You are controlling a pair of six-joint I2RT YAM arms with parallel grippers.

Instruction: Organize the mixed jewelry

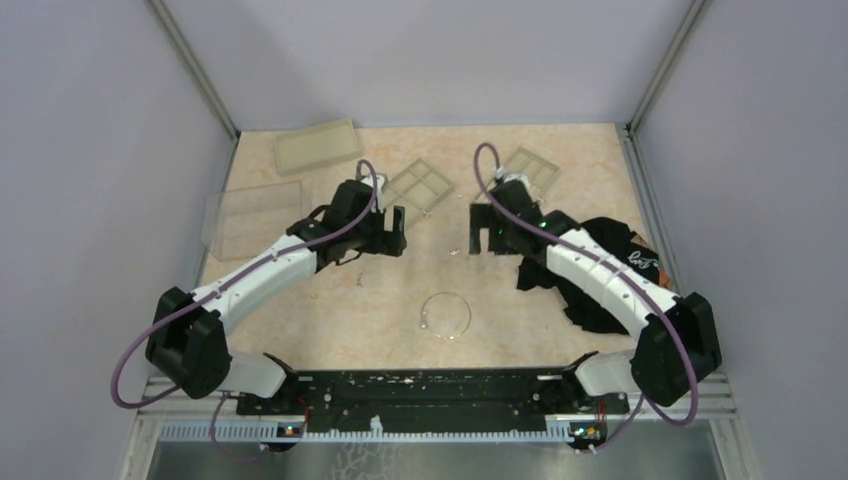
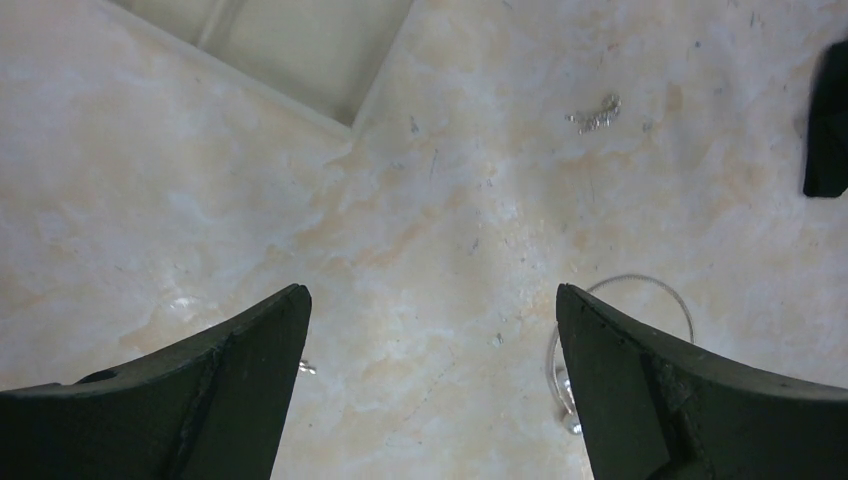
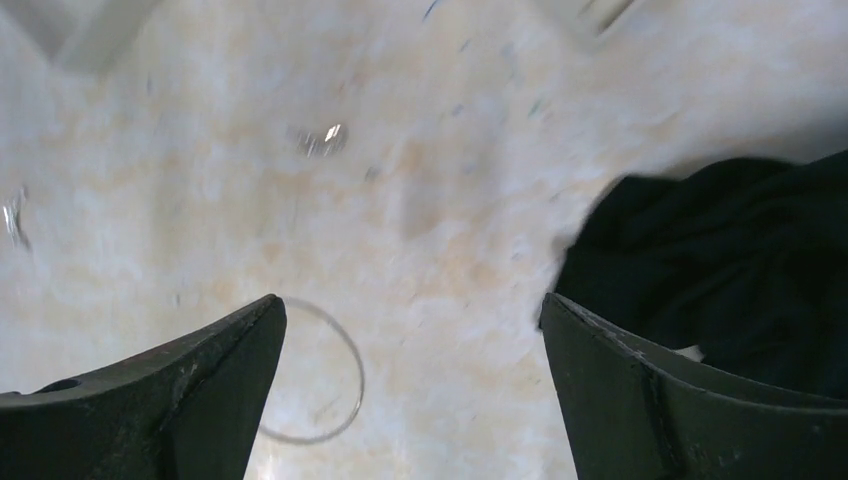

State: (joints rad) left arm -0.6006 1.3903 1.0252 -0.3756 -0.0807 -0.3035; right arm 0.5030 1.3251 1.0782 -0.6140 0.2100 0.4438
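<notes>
Top view: two arms, one wire hoop (image 1: 446,316), one black cloth (image 1: 600,275) and four translucent trays (image 1: 318,146), two of them divided into compartments. Two loose pieces can be made out, a silver bit (image 1: 455,250) and a small bit (image 1: 360,278). The wire hoop lies flat at 5 o'clock from the left gripper (image 1: 385,240) and 7 o'clock from the right gripper (image 1: 488,238), apart from both. The silver bit sits between them. The bench (image 1: 330,320) is beige and marble-patterned, enclosed by pale grey walls (image 1: 430,60) with metal corner posts (image 1: 195,70). Left wrist view: the left gripper (image 2: 430,290) has its jaws spread wide, holding nothing. The wire hoop (image 2: 640,279) shows at 4 o'clock, partly hidden behind one finger. The silver bit (image 2: 597,115) is at 1 o'clock, the small bit (image 2: 307,368) just beside the other finger, and a tray corner (image 2: 300,40) at 11 o'clock. Right wrist view, blurred: the right gripper (image 3: 412,300) is likewise wide apart and empty. The wire hoop (image 3: 358,370) is at 7 o'clock, partly behind one finger, the silver bit (image 3: 325,138) at 11 o'clock and the black cloth (image 3: 740,260) at 3 o'clock.
</notes>
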